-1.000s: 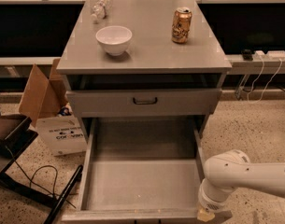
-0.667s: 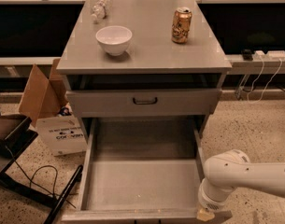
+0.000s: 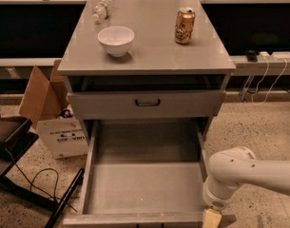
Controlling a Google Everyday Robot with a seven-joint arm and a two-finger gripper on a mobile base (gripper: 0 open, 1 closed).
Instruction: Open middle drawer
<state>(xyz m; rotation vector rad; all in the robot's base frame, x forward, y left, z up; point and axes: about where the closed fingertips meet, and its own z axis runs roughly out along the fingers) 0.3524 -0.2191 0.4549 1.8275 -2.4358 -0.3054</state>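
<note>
Lying just left of gripper: pulled-out wide grey metal middle drawer; grip spread or pinched, can't tell.

**A:** so what's sitting where?

**B:** bowl left, can right on the cabinet top, bottle behind the bowl. middle drawer sticks out underneath, gripper at its front right corner. cardboard box on the floor, left.

A smooth, glossy white arm fills the lower right of the frame, its rounded joint dotted with small dark screw holes. A ringed white collar narrows to the tool, a pale tan block at the bottom edge.
</note>
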